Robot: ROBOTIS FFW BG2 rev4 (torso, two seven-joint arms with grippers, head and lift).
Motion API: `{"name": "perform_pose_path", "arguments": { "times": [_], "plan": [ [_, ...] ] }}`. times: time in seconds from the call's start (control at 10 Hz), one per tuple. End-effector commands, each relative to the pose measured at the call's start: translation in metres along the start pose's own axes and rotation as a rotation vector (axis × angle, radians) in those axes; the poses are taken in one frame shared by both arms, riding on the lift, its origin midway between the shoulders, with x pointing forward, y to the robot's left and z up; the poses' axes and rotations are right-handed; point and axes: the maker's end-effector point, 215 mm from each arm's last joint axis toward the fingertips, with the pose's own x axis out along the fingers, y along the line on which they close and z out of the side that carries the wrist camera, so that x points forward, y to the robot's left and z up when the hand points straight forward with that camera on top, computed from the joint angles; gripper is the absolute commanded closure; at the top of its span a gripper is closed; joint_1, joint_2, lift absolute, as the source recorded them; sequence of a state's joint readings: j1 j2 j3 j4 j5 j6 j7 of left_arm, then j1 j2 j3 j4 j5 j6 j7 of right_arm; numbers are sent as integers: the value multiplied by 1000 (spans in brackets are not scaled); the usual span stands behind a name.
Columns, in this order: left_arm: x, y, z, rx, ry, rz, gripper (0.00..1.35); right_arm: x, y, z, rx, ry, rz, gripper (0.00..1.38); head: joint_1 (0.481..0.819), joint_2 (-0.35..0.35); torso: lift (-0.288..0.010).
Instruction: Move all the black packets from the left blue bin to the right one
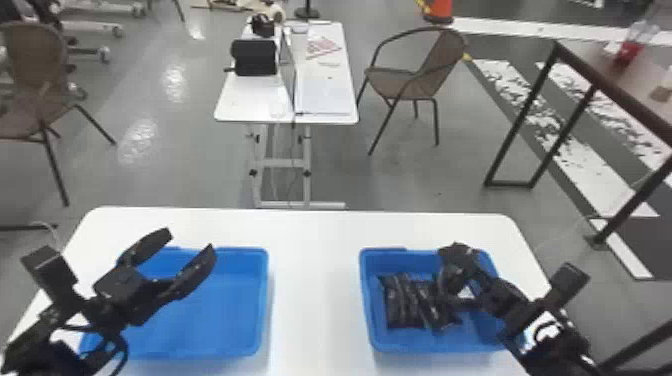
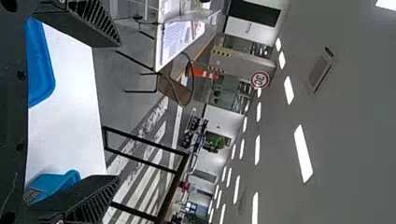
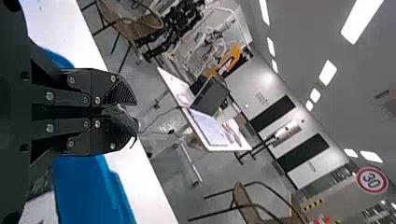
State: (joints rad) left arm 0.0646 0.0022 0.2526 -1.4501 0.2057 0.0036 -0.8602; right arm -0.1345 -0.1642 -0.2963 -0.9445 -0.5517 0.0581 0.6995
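you have your left gripper (image 1: pixel 190 241) up over the left blue bin (image 1: pixel 225 305), its two black fingers spread wide apart with nothing between them. in the left wrist view the fingers stand well apart too, with white tabletop showing between them.

your right gripper (image 1: pixel 454 270) is over the right blue bin (image 1: pixel 425 345), coming in from the bin's right side. its fingers are brought nearly together, and in the right wrist view they pinch a bit of dark, glossy film (image 3: pixel 122 116) at their tips; it looks like part of a packet, though you can't make out how much of it hangs there.

the black packets (image 1: pixel 400 305) you're working with lie in the right blue bin, side by side in a slightly uneven row from its left part to its middle. the ones nearest your right gripper are partly hidden, so you can't tell the exact count.

both bins sit on the white table (image 1: pixel 315 300), well apart, with bare tabletop between them. beyond it, you have a smaller white table (image 1: pixel 232 102) with a black box-like thing (image 1: pixel 254 57) on it, a brown chair (image 1: pixel 425 80) to its right, and an orange cone (image 1: pixel 439 10) farther back.
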Motion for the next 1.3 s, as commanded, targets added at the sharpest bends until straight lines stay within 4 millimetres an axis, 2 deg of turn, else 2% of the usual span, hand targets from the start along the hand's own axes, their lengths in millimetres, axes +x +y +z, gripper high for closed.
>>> {"name": "perform_pose_path", "arguments": {
  "times": [0.0,0.1,0.2,0.3,0.4,0.5,0.7,0.8,1.0,1.1,1.2],
  "plan": [
    [-11,10,2,0,-9,29,-2,-15,-29,8,6,-27,-66,1283,695,-132,0],
    [-13,14,2,-2,-11,37,-2,-18,-39,11,9,-29,-94,1276,695,-147,0],
    [-13,13,6,0,-25,35,-2,-19,-44,6,19,-12,-114,886,695,-157,0],
    [-13,15,8,2,-28,38,-2,-18,-41,8,15,-16,-108,291,695,-161,0],
    [-16,18,11,6,-38,46,15,-18,-32,10,-16,-18,-95,7,695,-162,0],
    [-18,19,16,21,-48,49,176,-25,-23,16,-90,-25,-99,108,695,-156,0],
    [-35,28,29,79,-56,115,312,-55,-5,26,-276,-32,-165,279,695,-148,0],
    [-50,35,33,97,-59,164,317,-71,13,21,-318,-31,-156,306,695,-141,0],
    [-62,40,35,104,-59,183,318,-98,41,-7,-308,-21,-129,308,695,-95,0],
    [-63,39,35,105,-58,183,320,-100,58,0,-342,-45,-66,309,695,-70,0],
    [-62,39,40,124,-60,183,320,-100,78,23,-421,-82,-29,309,695,-59,0]
  ]
}}
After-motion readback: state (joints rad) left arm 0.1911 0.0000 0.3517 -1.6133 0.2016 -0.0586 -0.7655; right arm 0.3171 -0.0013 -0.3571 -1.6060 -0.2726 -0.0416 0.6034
